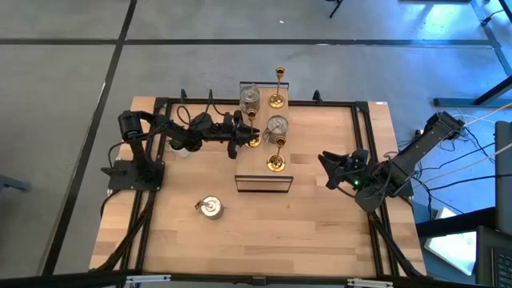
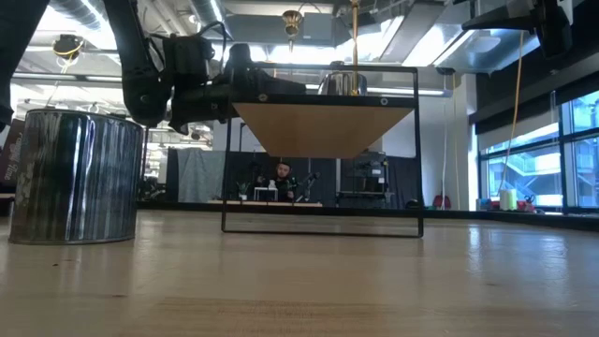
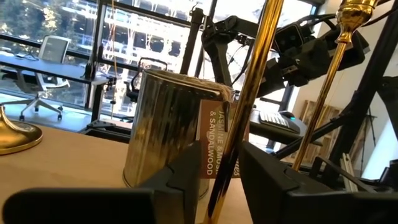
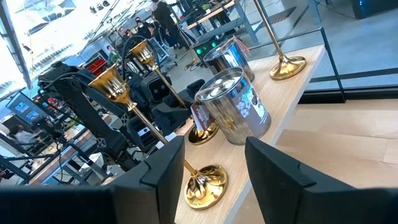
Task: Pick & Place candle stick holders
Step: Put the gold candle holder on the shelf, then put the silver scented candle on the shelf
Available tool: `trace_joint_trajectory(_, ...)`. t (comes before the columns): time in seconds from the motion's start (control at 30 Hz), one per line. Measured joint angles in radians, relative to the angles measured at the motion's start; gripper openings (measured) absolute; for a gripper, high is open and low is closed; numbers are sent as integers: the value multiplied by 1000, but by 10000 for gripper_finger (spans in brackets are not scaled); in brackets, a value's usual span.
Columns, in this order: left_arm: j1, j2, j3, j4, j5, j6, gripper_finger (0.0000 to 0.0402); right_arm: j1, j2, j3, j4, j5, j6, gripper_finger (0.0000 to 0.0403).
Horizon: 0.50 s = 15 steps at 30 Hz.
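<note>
Three slim gold candlesticks and three squat silver holders show on the table (image 1: 320, 216) from above. One gold candlestick (image 1: 278, 88) stands at the far edge, a second gold candlestick (image 1: 276, 155) stands just behind a low black wire frame (image 1: 263, 184) near the middle, and a third gold candlestick (image 1: 254, 133) stands between them, at the tip of the left arm. Of the silver ones, one silver holder (image 1: 250, 98) sits beside the far candlestick, another silver holder (image 1: 277, 126) sits in the middle of the cluster, and a lone silver holder (image 1: 211, 207) sits well apart on the near left of the table. The left end effector (image 1: 245, 134) reaches in from the left side, and in its wrist view the gold stem of that third candlestick (image 3: 239, 134) runs up through the narrow gap between its two dark fingers (image 3: 180, 180); they sit close on either side of the stem, but whether they press on it or stand just clear of it cannot be told. A labelled silver holder (image 3: 171, 134) stands just behind the stem. The right end effector (image 1: 330, 168) hangs at the right side of the table, fingers partly apart with nothing between them, pointed toward the cluster.
</note>
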Motion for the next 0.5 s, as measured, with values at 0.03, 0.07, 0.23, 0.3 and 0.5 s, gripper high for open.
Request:
trace_joint_trajectory(0.03, 0, 0, 0, 0, -1, 0, 105, 0, 0, 0, 0, 0, 0, 174)
trace_joint_trajectory(0.07, 0, 0, 0, -1, -1, 0, 109, 0, 0, 0, 0, 0, 0, 174)
trace_joint_trajectory(0.23, 0, 0, 0, -5, 0, 3, 125, 0, 0, 0, 0, 0, 0, 174)
trace_joint_trajectory(0.3, 0, 0, 0, -10, 11, 30, 128, 0, 0, 0, 0, 0, 0, 174)
trace_joint_trajectory(0.5, 7, 0, 0, -17, 58, 90, 130, 0, 0, 0, 0, 0, 0, 174)
